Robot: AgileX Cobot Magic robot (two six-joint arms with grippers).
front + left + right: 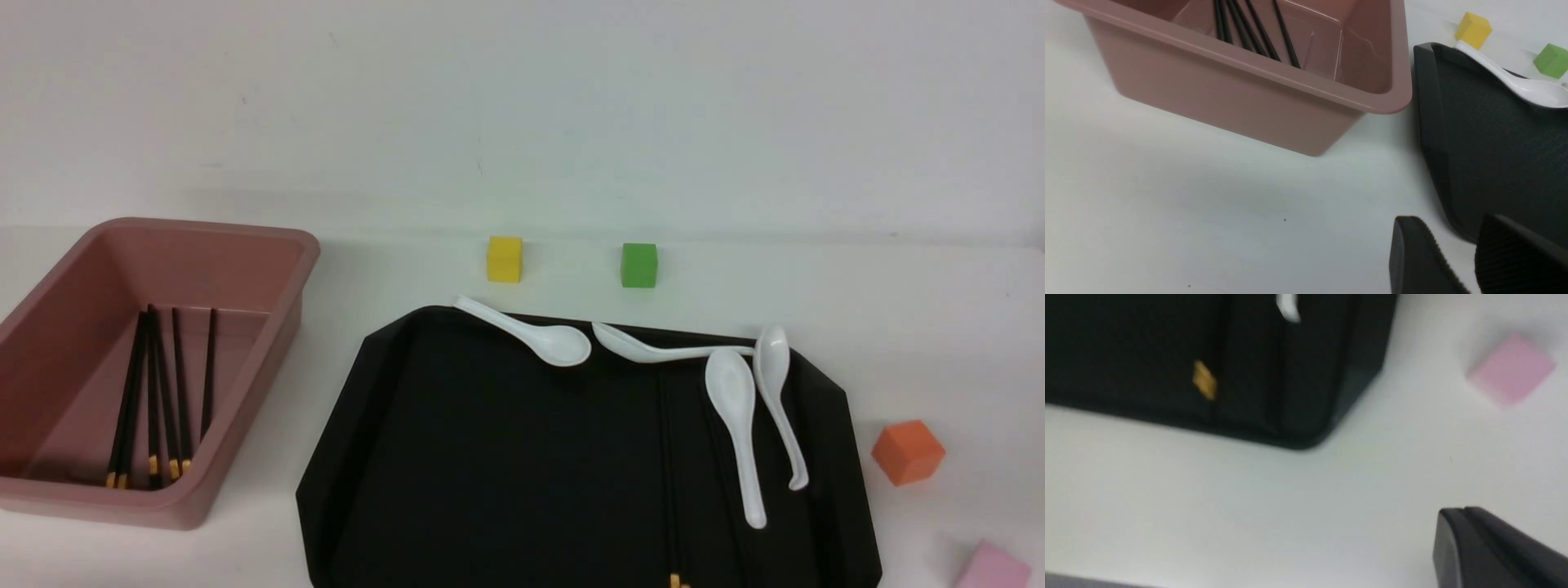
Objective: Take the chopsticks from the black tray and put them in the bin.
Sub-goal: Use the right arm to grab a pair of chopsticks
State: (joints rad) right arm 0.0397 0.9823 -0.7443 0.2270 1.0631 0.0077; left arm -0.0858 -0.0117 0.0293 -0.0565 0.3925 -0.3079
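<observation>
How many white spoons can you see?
4 white spoons, all on the black tray: one at its far rim, one beside it, two side by side near the right edge. None looks hidden.

Colours logged: bin [269, 343] dusty pink, plain. chopsticks [153, 392] black, with yellow-gold ends. black tray [490, 457] matte, finely grained in the left wrist view. spoons [735, 416] glossy white. Far side: yellow cube [504, 259], green cube [638, 265]. Right: orange cube [908, 452]. Near right: pink block [992, 567], pale. table [898, 310] white. left gripper [1457, 261] black, pad [1515, 253] finely ribbed.
</observation>
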